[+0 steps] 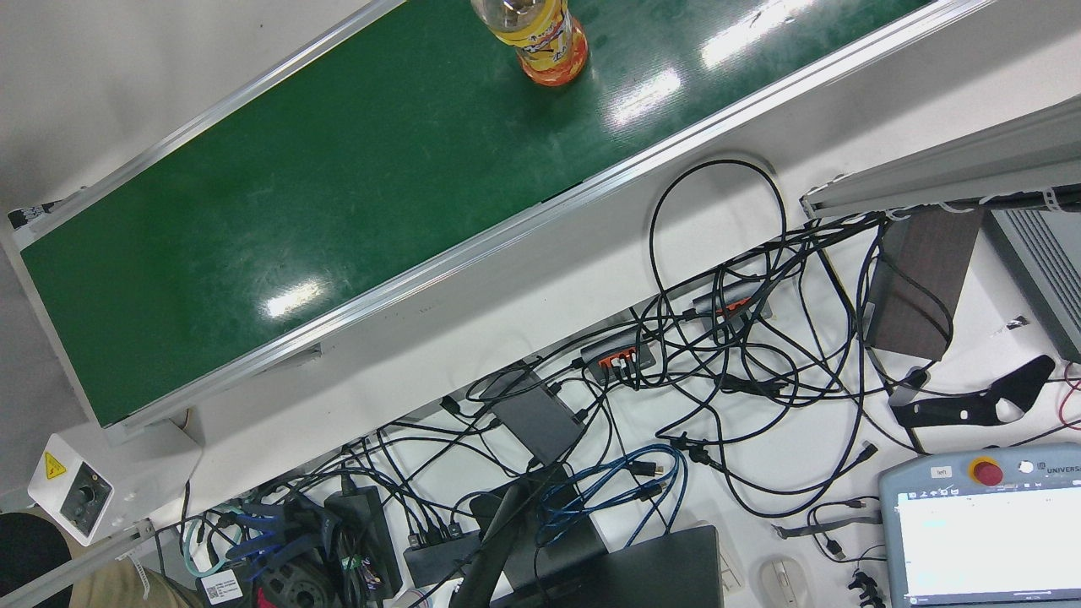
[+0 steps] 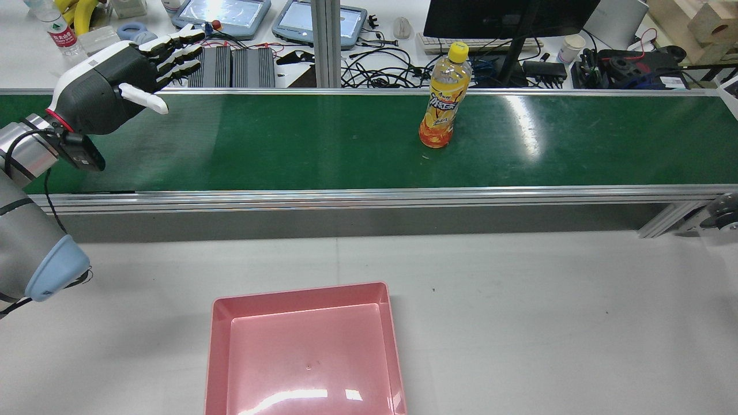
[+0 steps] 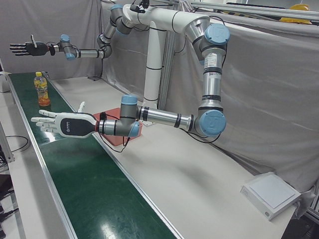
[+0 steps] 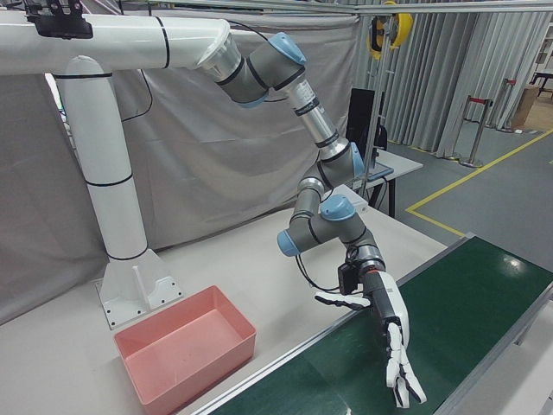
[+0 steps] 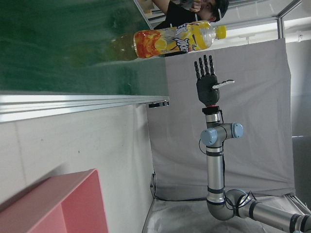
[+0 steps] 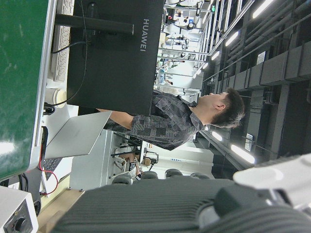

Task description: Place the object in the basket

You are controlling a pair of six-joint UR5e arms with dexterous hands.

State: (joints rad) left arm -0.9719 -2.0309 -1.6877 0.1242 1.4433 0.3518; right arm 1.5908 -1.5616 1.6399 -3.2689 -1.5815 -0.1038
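Pink basket (image 2: 305, 346) sits nearest on the white table, with nothing in it. Beyond it, on the green conveyor belt (image 2: 288, 144), an orange drink bottle (image 2: 443, 98) stands upright with its yellow cap on — well apart from my left hand (image 2: 118, 78), whose fingers are spread and hold nothing. My right hand (image 3: 30, 48) hovers high, fingers also spread. I judge the bottle fairly heavy, smooth plastic, likely slippery; I would wrap its labelled middle. Label writing is unreadable — a monitor behind reads HUAWEI.
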